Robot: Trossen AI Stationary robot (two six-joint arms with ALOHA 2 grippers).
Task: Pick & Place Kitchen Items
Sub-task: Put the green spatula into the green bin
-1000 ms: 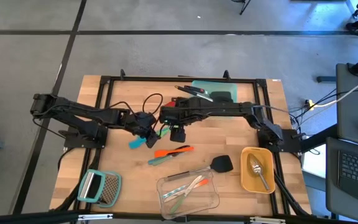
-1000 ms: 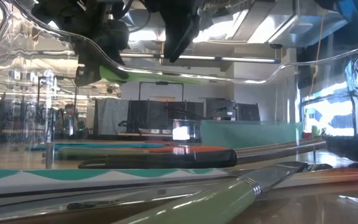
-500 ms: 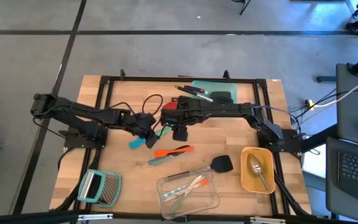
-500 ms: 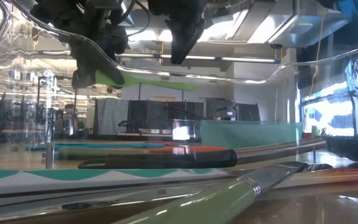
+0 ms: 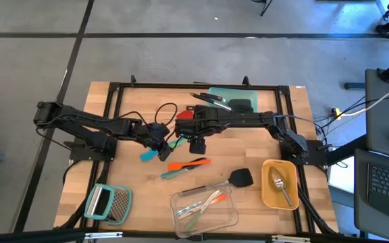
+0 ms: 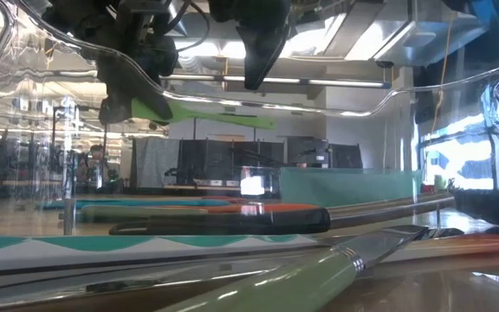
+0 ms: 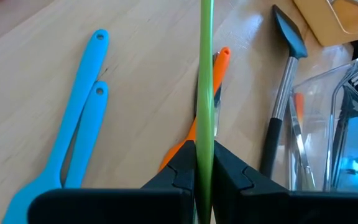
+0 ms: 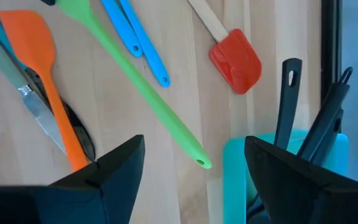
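Observation:
A long green spatula point(image 5: 178, 141) hangs above the table's middle, with my left gripper point(image 5: 162, 140) shut on it. My right gripper point(image 5: 196, 144) hovers open over the spatula's free handle end point(image 8: 199, 163), touching nothing. On the wood below lie two blue spatulas point(image 7: 79, 124), an orange spatula point(image 5: 188, 164), a teal tool point(image 5: 175, 174), a red spatula point(image 8: 235, 59) and a black spatula point(image 5: 234, 180). A silver spoon point(image 5: 280, 183) lies in the yellow container point(image 5: 267, 196). My left gripper pinches the green spatula between its two fingers point(image 7: 229, 168), on the handle close to the blade point(image 7: 204, 140). The fingers slant down from the table's left. The spatula is lifted clear and roughly level point(image 6: 206, 111), its handle reaching toward my right gripper.
A teal container point(image 5: 238, 100) with black utensils stands at the far edge. A clear container point(image 5: 228, 217) holding a few tools sits at the near edge. A flat grater point(image 5: 110, 202) lies near left. A black frame point(image 5: 113, 108) rims the table.
My right gripper has tipped a little over the green spatula's handle end and has stayed open.

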